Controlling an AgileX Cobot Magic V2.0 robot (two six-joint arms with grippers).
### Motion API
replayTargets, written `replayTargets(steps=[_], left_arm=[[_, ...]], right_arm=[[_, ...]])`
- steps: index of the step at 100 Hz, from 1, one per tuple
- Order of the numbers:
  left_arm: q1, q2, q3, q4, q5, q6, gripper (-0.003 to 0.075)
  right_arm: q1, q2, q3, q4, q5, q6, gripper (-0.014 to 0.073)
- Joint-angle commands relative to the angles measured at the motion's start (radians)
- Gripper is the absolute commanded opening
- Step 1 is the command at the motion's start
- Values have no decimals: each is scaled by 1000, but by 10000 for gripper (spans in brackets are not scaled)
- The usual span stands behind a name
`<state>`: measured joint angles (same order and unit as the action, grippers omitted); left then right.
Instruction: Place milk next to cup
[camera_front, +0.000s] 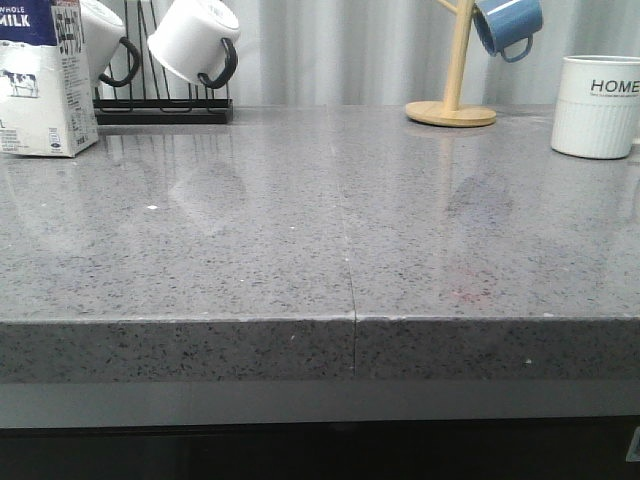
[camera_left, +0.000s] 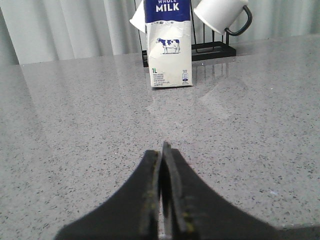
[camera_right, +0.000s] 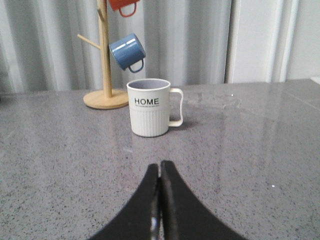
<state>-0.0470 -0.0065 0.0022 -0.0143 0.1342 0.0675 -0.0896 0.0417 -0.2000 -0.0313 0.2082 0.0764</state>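
Way over at the far left of the counter (camera_front: 300, 250), the milk (camera_front: 45, 80) sits untouched, well apart from the cup (camera_front: 597, 106) at far right, so basically nothing's done yet. Left gripper (camera_left: 163, 150) is clenched empty, facing the carton from a distance; right gripper (camera_right: 160, 167) is likewise clenched, facing the cup.

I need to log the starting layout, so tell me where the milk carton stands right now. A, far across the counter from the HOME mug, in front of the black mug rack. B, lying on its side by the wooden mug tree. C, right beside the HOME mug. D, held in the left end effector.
A: the milk carton stands upright at the counter's left, before the black mug rack; the HOME mug is far right.
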Motion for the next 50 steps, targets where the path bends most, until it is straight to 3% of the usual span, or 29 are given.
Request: replayTargets(steps=[1, 50], left_arm=[[0, -30, 41, -7, -80, -10, -21], [0, -30, 41, -7, -80, -10, -21]], right_arm=[[-7, 84, -80, -10, -25, 3, -49], [-7, 257, -88, -8, -208, -12, -49]])
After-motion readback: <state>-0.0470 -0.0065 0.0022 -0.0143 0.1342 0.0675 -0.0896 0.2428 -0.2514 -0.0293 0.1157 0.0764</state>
